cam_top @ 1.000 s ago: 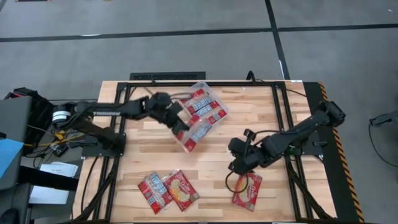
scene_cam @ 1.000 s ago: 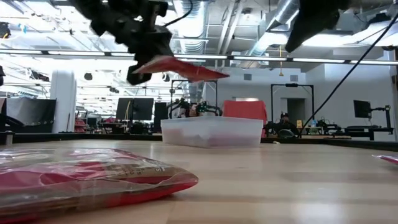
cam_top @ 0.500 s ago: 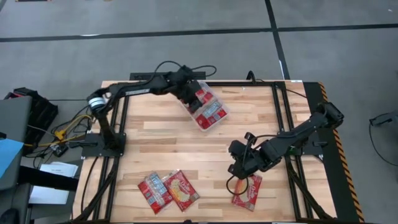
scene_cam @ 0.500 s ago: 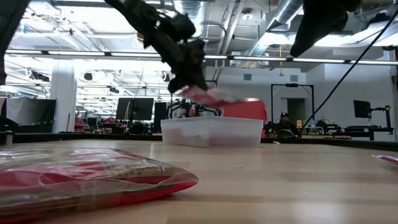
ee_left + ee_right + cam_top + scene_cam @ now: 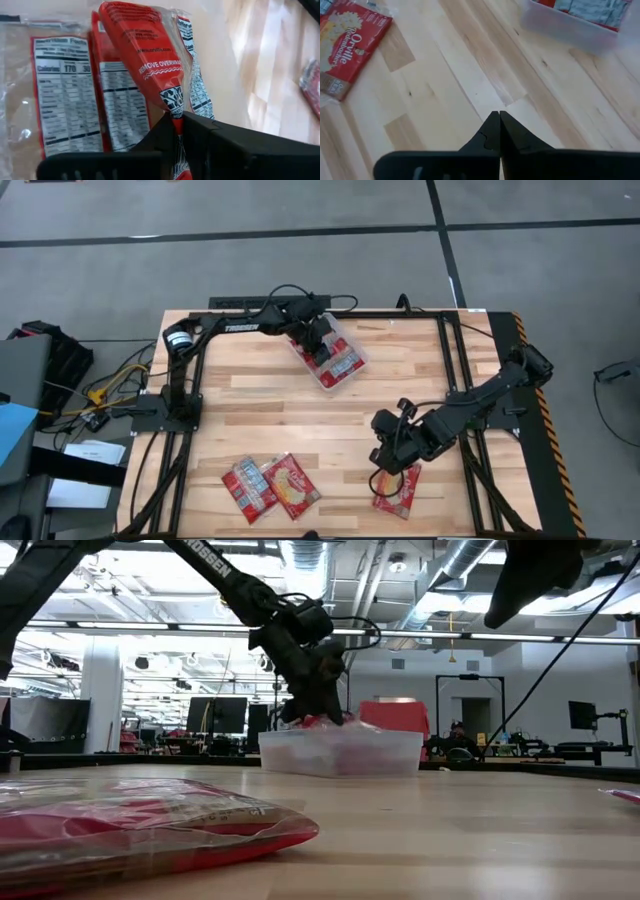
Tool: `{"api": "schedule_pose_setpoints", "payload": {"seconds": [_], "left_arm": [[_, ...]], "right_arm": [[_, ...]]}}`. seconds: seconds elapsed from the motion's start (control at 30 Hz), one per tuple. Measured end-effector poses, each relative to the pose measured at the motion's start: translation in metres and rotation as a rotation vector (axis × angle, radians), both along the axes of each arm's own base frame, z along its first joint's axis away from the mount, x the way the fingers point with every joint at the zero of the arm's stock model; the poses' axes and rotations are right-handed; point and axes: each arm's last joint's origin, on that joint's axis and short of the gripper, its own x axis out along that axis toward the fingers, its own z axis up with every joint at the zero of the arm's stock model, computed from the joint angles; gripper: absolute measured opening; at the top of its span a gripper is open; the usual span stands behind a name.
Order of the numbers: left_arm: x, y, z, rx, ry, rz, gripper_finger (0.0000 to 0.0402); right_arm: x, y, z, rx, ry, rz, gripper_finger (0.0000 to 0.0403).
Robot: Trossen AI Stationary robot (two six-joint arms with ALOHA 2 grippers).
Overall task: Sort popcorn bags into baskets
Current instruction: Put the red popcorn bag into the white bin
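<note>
While the left gripper [image 5: 176, 120] hangs over the basket [image 5: 349, 376] clamped on a popcorn bag [image 5: 150, 55], it wants a low, flat release; right gripper [image 5: 496, 125], pinched together w/ nothing, waits near a table packet [image 5: 400, 485].

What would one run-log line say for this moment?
left end effector: shut on popcorn bag, over tub | right end effector: shut, empty

A robotics lab: exposed ceiling ducts [image 5: 455, 565], strip lights, monitors [image 5: 215, 712] and equipment racks behind the workbench [image 5: 450, 830].
</note>
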Motion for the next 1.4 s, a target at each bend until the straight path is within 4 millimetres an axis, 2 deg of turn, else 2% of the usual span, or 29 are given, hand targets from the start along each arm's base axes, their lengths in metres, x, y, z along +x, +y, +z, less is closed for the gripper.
{"api": "schedule_pose_setpoints", "payload": {"seconds": [0.13, 0.3, 0.47, 0.7, 0.87, 0.97, 1.03, 1.13, 1.27, 1.4], "left_arm": [[0.003, -0.003, 0.002, 0.019, -0.024, -0.023, 0.0062], [0.006, -0.008, 0.003, -0.004, -0.036, -0.039, 0.0150], [0.006, -0.007, 0.010, -0.003, -0.020, -0.046, 0.0214], [-0.001, 0.016, 0.056, 0.035, 0.034, -0.026, 0.0239], [-0.010, 0.011, 0.084, -0.021, 0.095, -0.115, 0.0230], [-0.015, -0.005, 0.098, -0.150, 0.061, -0.218, 0.0221], [-0.021, -0.023, 0.105, -0.205, 0.062, -0.298, 0.0215], [-0.026, -0.052, 0.104, -0.206, 0.089, -0.390, 0.0207], [-0.028, -0.097, 0.092, -0.192, 0.052, -0.467, 0.0204], [-0.030, -0.142, 0.061, -0.226, -0.017, -0.469, 0.0204]], "right_arm": [[0.000, 0.000, 0.000, -0.011, 0.007, 0.010, 0.0021], [-0.001, -0.001, 0.000, -0.015, 0.014, 0.010, 0.0041], [-0.001, -0.001, 0.000, -0.017, 0.017, 0.011, 0.0041], [-0.003, 0.002, -0.001, -0.003, 0.020, 0.016, 0.0022], [-0.010, 0.014, -0.002, 0.050, 0.005, 0.002, 0.0016], [-0.024, 0.029, -0.014, 0.121, 0.011, -0.030, 0.0022], [-0.038, 0.041, -0.026, 0.198, 0.020, -0.065, 0.0026], [-0.059, 0.060, -0.046, 0.313, -0.005, -0.128, 0.0023], [-0.078, 0.084, -0.077, 0.383, 0.011, -0.202, 0.0010], [-0.078, 0.105, -0.110, 0.391, 0.131, -0.208, 0.0008]]}}
